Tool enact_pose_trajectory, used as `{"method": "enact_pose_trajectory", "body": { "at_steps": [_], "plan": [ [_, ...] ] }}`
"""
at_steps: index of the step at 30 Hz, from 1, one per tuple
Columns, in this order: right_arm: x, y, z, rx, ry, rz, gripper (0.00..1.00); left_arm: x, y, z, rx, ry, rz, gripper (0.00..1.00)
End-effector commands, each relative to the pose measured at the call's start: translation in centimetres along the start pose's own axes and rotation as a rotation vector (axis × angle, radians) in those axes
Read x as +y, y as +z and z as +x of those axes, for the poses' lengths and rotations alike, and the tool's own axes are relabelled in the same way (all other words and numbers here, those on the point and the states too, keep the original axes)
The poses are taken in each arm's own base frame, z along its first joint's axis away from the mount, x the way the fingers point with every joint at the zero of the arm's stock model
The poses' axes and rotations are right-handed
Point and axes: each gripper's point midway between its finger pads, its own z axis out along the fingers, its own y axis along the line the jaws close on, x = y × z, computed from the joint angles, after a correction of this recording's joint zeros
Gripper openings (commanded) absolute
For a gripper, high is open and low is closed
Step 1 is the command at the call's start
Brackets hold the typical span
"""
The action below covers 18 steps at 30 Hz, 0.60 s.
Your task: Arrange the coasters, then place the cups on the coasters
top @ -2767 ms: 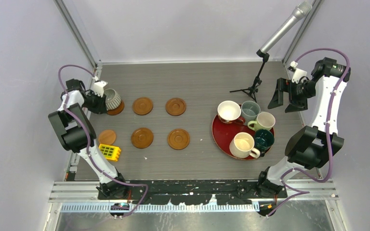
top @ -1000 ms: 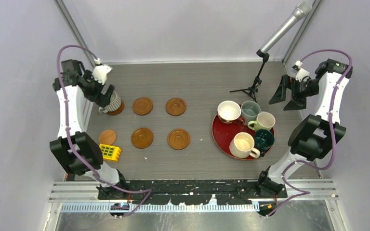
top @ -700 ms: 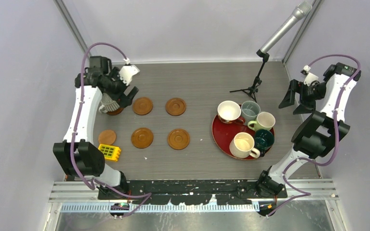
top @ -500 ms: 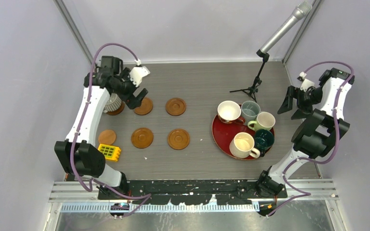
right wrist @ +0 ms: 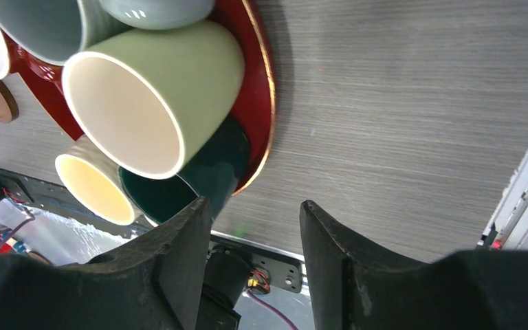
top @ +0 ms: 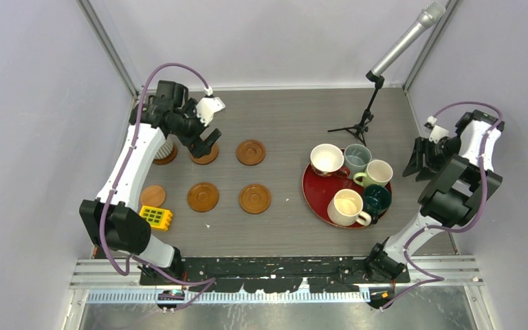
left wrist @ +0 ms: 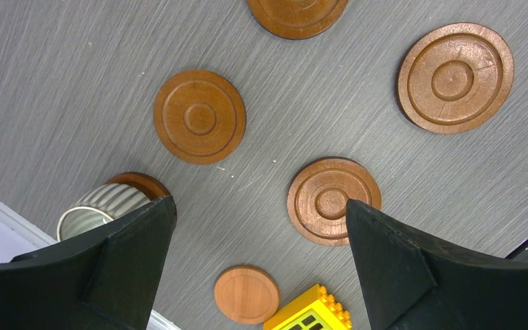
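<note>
At the far left, by the desk's (top: 289,124) edge, the ribbed mug (left wrist: 103,205) stands on one of the coasters (left wrist: 137,184). The left hand (top: 205,143) hangs just beside it over the far row, fingers spread wide and holding nothing. The other five discs lie bare beneath and around it, well apart from one another. The small near-left one has a yellow block (top: 157,217) just beside it.

Past a strip of bare desk comes the red tray (top: 318,194), with the five other cups packed together on it, touching. They lie well to the right of the left hand. The right hand (top: 421,159), low just off the tray's right rim, is far nearer, its fingers partway parted with nothing between them.

Closest to it is the pale green cup (right wrist: 158,89), whose handle, as far as I can tell, points away to the left. The dark teal cup (top: 377,198) crowds its near side, leaving little room for a finger. Open desk lies right of the tray. The microphone stand's (top: 353,127) feet sit just beyond its far side.
</note>
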Motion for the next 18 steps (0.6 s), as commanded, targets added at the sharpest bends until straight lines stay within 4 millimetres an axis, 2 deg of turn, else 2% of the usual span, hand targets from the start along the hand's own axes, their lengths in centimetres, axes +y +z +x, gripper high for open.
{"method": "enact_pose_trajectory", "body": {
  "at_steps": [1,8,18],
  "plan": [
    [-0.8,0.1,1.0,0.007,-0.019,-0.039,0.54,0.1,-0.9,-1.2,-0.036,-0.007,-0.031,0.97],
    [-0.3,3.9,1.0,0.043,0.035,-0.099,0.50,-0.4,-0.3,-1.3,-0.035,-0.014,-0.017,0.97],
    [0.0,7.7,1.2,0.111,0.017,-0.109,0.50,-1.2,0.5,-1.6,-0.030,-0.015,-0.001,0.97]
  ]
}}
